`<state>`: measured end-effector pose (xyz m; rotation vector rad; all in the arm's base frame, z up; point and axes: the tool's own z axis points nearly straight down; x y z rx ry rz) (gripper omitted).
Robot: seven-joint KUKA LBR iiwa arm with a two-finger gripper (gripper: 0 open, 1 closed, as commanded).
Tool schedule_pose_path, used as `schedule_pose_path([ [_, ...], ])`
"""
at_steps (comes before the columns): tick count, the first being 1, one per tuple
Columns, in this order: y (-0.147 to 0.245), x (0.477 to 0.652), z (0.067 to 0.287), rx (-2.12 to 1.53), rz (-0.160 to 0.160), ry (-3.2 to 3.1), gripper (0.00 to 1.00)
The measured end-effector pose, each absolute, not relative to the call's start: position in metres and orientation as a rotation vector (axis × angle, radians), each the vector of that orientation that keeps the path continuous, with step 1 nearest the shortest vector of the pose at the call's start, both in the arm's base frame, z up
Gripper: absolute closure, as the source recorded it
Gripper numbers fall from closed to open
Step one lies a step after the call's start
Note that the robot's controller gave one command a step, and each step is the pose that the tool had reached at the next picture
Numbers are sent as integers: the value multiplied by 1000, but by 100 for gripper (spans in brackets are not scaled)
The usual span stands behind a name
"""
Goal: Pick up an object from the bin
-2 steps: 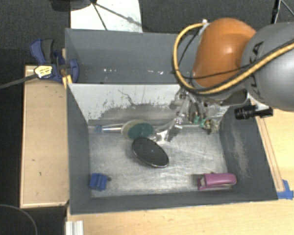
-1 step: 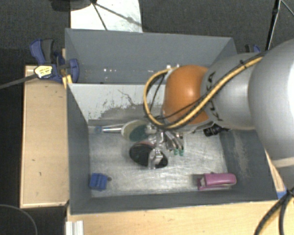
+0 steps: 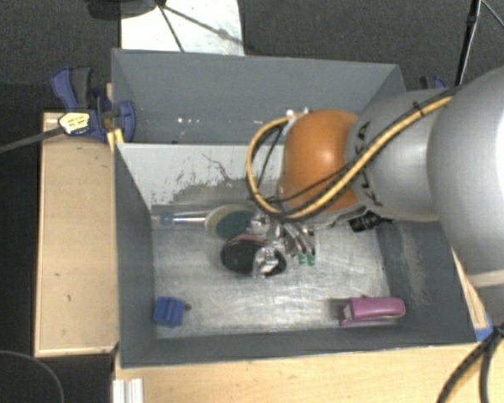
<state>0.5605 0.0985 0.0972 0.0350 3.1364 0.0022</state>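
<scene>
My gripper (image 3: 273,254) is low in the middle of the bin, under the orange wrist cover. Its metal fingers sit right against a black rounded object (image 3: 235,255) lying just to their left. Behind that lies a round dark-green disc with a pale rim and a thin handle (image 3: 227,221) that points left. Whether anything is between the fingers is hidden by the gripper body and cables.
A small blue object (image 3: 169,311) lies in the bin's front left corner. A purple elongated object (image 3: 370,310) lies near the front right wall. The arm and its orange cover hang over the right half of the bin.
</scene>
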Motion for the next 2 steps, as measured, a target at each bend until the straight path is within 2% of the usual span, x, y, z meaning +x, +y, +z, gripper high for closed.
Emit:
schedule_pose_path([
  [1, 100, 554, 239, -9, 3, 3132, 100],
  [2, 101, 561, 236, -86, 1, 3135, 100],
])
